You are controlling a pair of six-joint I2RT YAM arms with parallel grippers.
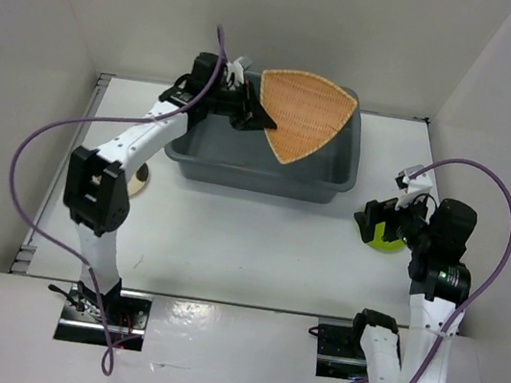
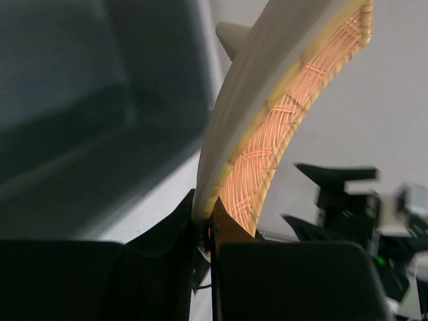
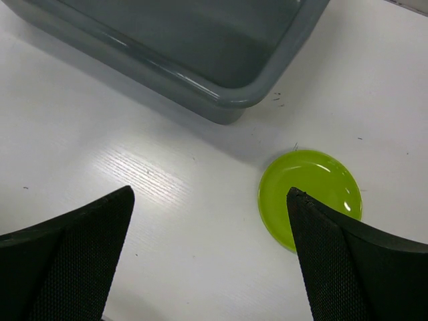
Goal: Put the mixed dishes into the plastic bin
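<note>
My left gripper (image 1: 251, 113) is shut on the left edge of the orange woven fan-shaped plate (image 1: 309, 113) and holds it above the dark grey plastic bin (image 1: 267, 182). In the left wrist view my left gripper (image 2: 207, 208) pinches the plate's edge (image 2: 267, 154), with the bin (image 2: 67, 100) below. My right gripper (image 1: 374, 220) is open and empty, just left of the lime-green round plate (image 1: 388, 240) on the table. In the right wrist view the green plate (image 3: 307, 194) lies by the right finger of my right gripper (image 3: 208, 194). The cream saucer (image 1: 141, 181) peeks out beside my left arm. The clear cup is out of view.
White walls enclose the table on three sides. The bin's near right corner (image 3: 224, 107) lies just beyond the green plate. My left arm (image 1: 101, 186) stretches across the table's left side.
</note>
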